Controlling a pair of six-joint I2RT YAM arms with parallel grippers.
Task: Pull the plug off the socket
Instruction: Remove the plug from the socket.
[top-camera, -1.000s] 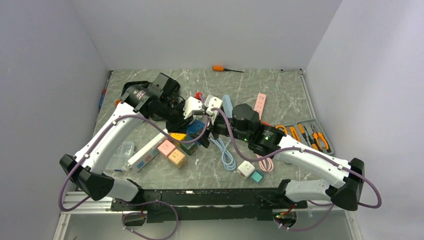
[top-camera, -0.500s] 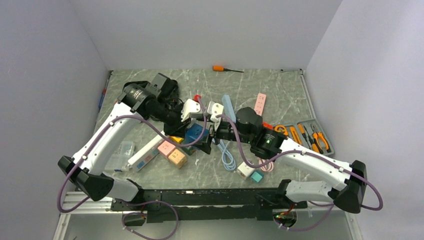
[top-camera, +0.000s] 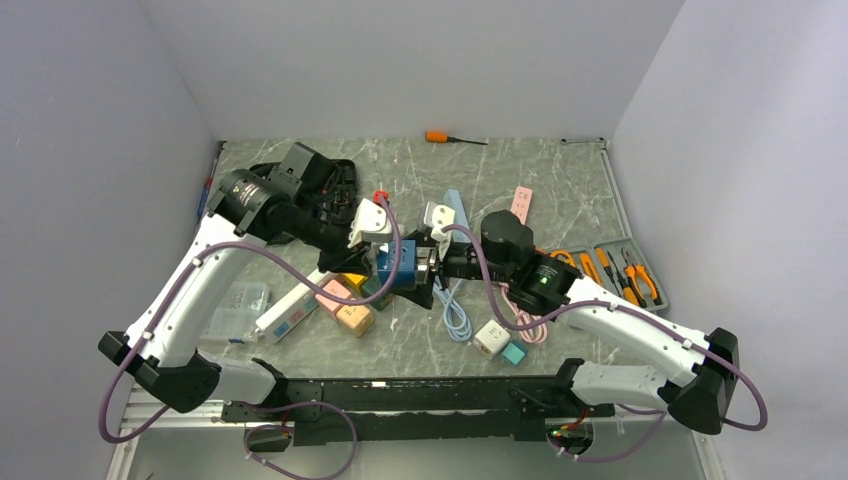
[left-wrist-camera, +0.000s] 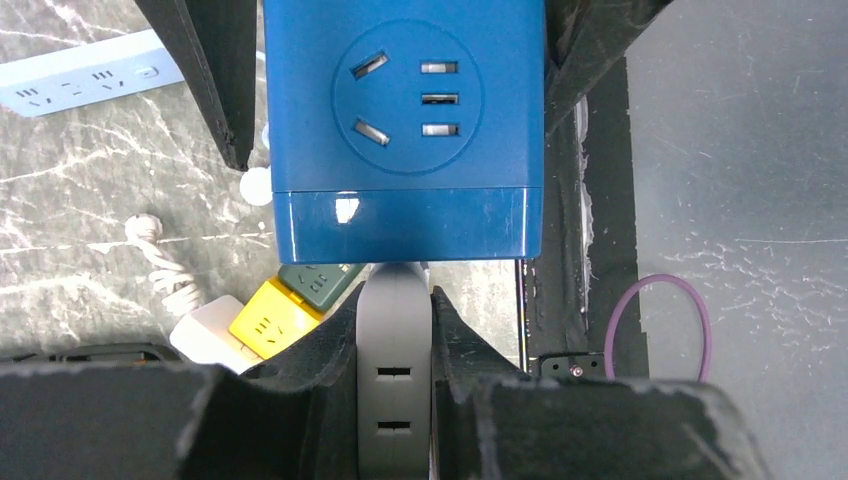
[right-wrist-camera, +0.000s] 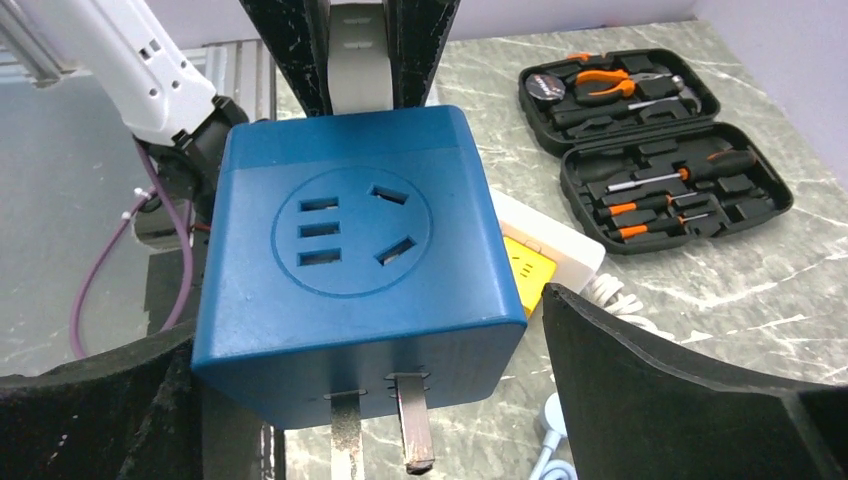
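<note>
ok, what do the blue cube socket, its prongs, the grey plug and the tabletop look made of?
Blue cube socket: moulded plastic, semi-gloss; a light glint sits on its edge band.
Prongs: bare metal, dull silver flat blades.
Grey plug: matte plastic, probably; no shine.
Tabletop: grey-green with white veins, stone or a printed marble look; can't tell.

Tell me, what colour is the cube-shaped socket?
The socket is deep blue, clearest in the right wrist view.

Glossy blue plastic socket cube (left-wrist-camera: 400, 215)
</note>
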